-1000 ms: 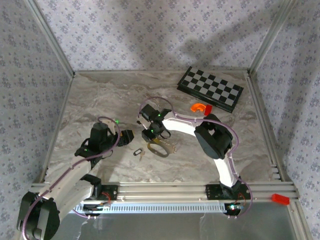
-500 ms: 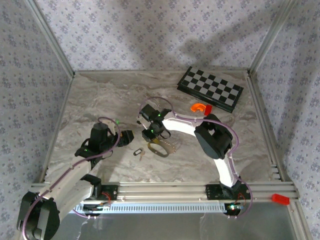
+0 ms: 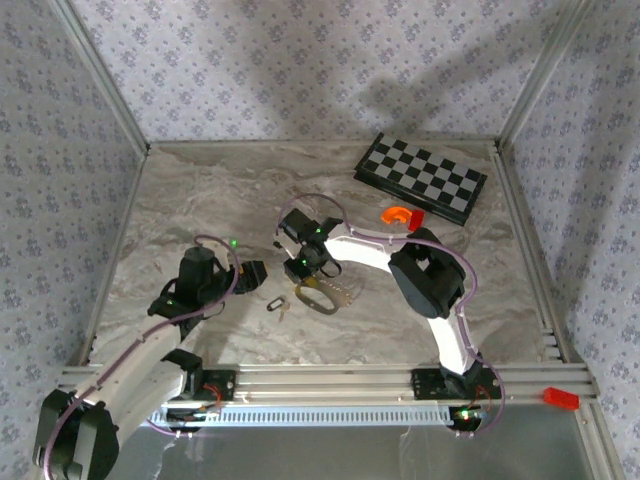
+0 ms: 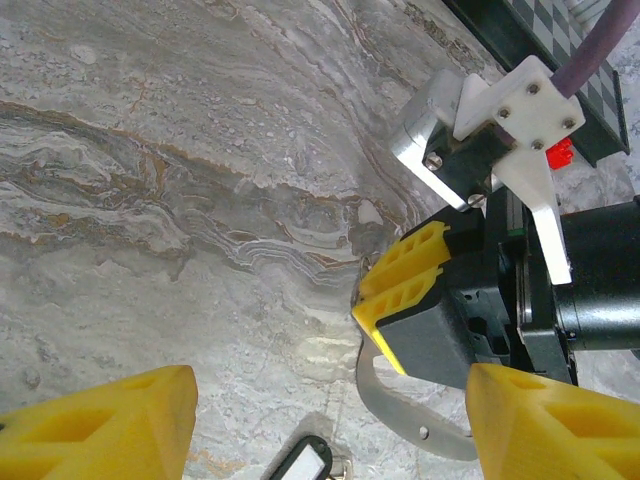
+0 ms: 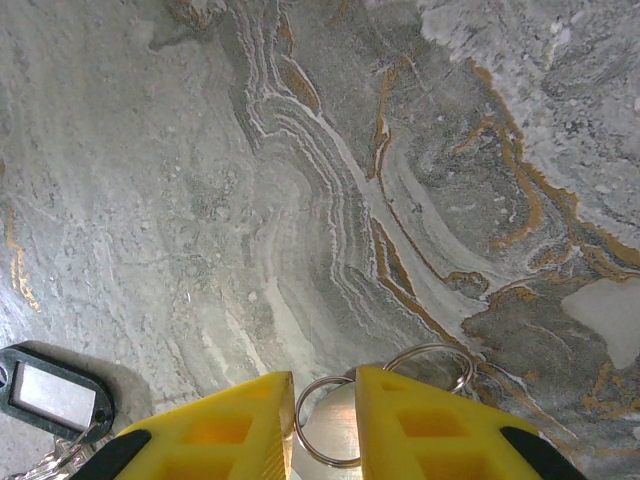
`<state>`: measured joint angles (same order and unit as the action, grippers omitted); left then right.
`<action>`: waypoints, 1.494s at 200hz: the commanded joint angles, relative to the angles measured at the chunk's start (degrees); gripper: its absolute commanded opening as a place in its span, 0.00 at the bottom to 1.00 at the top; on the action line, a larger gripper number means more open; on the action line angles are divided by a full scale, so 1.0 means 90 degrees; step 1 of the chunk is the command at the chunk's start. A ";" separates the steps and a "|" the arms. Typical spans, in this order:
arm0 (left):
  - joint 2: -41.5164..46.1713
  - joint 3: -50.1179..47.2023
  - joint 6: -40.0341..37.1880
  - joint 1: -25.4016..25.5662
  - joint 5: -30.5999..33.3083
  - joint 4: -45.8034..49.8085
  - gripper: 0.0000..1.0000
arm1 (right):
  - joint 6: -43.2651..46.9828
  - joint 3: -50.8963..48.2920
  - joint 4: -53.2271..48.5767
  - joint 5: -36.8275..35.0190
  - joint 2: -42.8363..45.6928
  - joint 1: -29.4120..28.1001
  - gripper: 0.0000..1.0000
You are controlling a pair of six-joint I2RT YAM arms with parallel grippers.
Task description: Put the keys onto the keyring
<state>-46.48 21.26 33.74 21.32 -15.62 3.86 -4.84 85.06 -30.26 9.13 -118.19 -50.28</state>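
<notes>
2 arms, same build. left arm (image 3: 135, 360): white link shells, black joint housings, thin purple cable (image 3: 212, 238) running along it, green LED by the wrist. right arm (image 3: 455, 345): white shells, bulky black elbow housing (image 3: 430, 278), purple cable too. base mounts (image 3: 450, 382) are black with small red lights. left hand (image 4: 330, 385): 2 yellow fingers (image 4: 110, 420) with triangular ribbed cut-outs. right hand (image 5: 323, 378): same yellow ribbed fingers, black body, white bracket (image 4: 520, 110) with 4 silver screws, grey metal plate behind.
</notes>
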 commanded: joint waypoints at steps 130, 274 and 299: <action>0.0134 -0.0032 -0.0047 -0.0045 0.0048 0.0108 0.72 | 0.0583 -0.0162 -0.0134 -0.0224 0.0440 -0.0104 0.40; 0.0288 0.0070 -0.0121 -0.0072 0.0129 0.0372 0.72 | 0.0879 0.0476 -0.0660 0.0175 0.0248 0.0027 0.44; 0.0292 0.0060 -0.0155 -0.0074 0.0121 0.0392 0.72 | 0.1644 0.0305 -0.0790 -0.0057 0.0275 -0.0204 0.43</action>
<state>-44.66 21.15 33.52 20.99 -14.98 6.46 5.34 88.18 -32.45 8.75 -114.59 -49.56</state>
